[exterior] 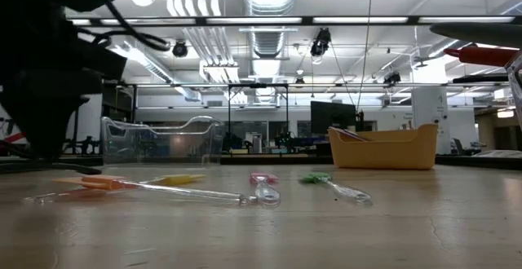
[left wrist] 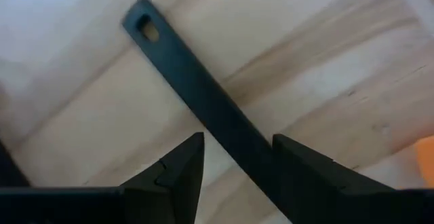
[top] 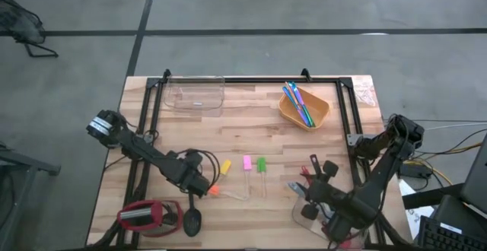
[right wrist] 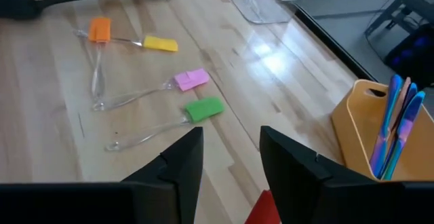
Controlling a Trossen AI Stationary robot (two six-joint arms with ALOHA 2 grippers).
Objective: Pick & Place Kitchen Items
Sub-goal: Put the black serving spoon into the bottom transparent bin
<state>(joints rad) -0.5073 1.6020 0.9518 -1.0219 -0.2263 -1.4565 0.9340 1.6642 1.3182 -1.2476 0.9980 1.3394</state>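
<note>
The left gripper, at the table's seven o'clock, is parted above a black spoon, one finger over its handle. No writing is readable.

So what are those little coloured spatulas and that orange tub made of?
The four small spatulas, pink, green, yellow and orange, look to have matte, rubbery heads, perhaps silicone, on see-through handles, probably clear plastic. The orange tub looks like smooth moulded plastic: even colour, thin rounded rim.
</note>
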